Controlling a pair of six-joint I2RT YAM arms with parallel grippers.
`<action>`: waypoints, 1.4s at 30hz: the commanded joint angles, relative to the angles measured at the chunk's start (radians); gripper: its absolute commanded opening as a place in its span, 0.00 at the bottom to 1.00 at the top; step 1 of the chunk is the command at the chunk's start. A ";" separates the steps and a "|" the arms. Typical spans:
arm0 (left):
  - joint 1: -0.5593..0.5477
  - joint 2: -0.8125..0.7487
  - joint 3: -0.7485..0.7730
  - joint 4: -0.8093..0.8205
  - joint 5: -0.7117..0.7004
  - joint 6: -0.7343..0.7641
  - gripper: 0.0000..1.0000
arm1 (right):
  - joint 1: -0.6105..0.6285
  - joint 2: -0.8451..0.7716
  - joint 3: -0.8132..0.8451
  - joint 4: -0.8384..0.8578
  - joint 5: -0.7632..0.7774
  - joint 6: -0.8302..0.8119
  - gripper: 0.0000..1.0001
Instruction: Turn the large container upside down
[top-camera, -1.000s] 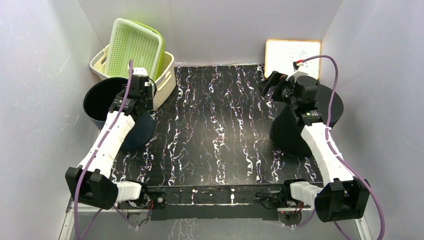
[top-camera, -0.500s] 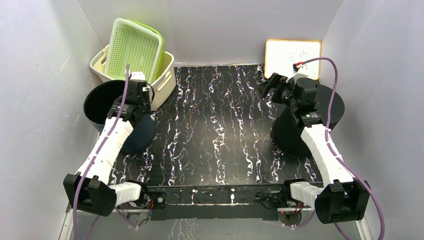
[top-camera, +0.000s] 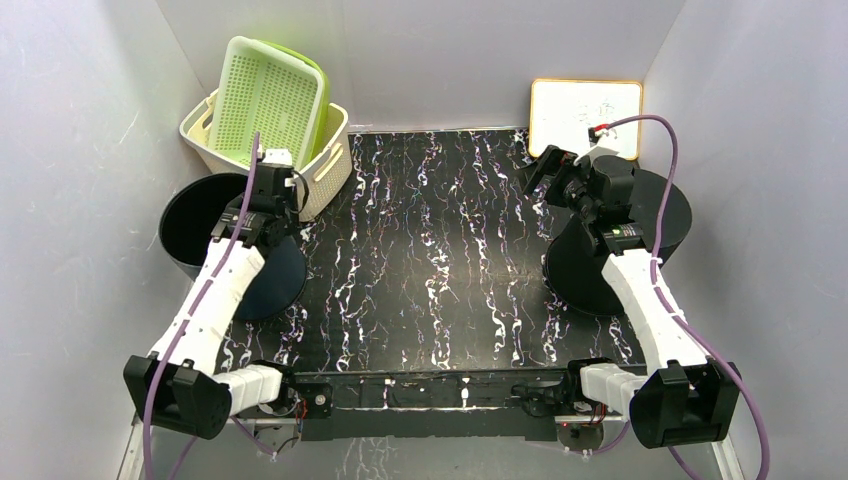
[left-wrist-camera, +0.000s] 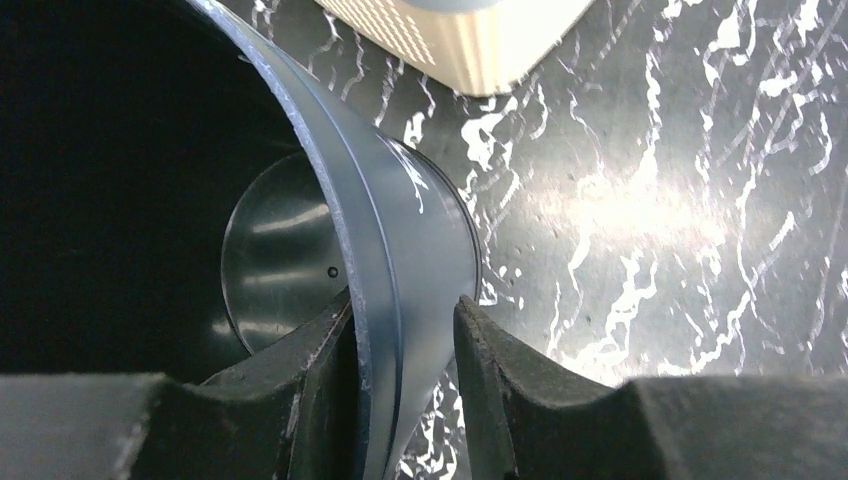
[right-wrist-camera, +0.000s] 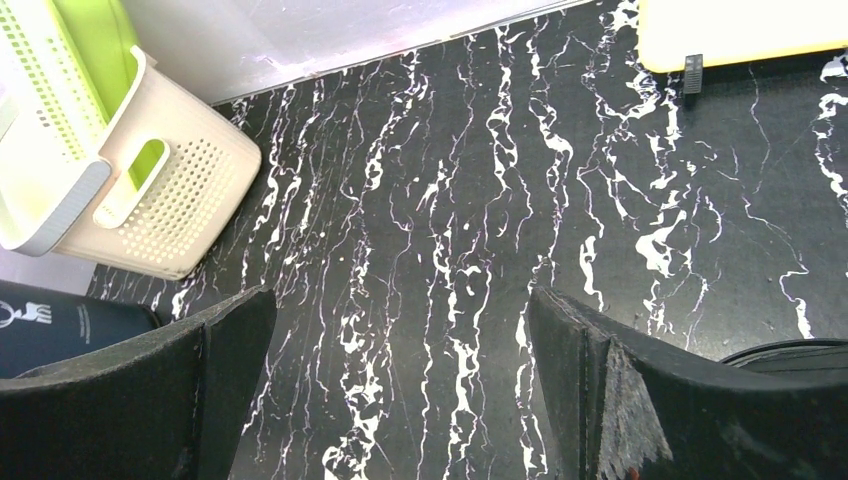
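Gripping the rim of the large container (top-camera: 200, 225) with the left fingers (left-wrist-camera: 315, 385), one inside the wall, one outside. Dragged slightly leftward and nearer over the last second, tilted at the left edge of the tabletop (top-camera: 430, 250); probably only partway toward inverted. Keeping the right fingers (right-wrist-camera: 130, 400) spread wide, empty.

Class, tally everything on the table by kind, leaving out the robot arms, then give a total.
Black containers: 2
Cream basket: 1
Green trays: 2, one mostly hidden behind the other
Whiteboard: 1
Total: 6
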 joint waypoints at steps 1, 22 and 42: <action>-0.045 -0.048 0.076 -0.184 0.124 -0.076 0.00 | 0.000 -0.009 0.036 0.042 0.057 -0.017 0.98; -0.307 -0.036 0.017 0.011 0.382 -0.238 0.00 | 0.000 -0.003 0.016 0.052 0.097 0.000 0.98; -0.453 0.148 0.301 -0.144 0.124 -0.089 0.78 | 0.000 -0.009 -0.009 0.050 0.106 -0.021 0.98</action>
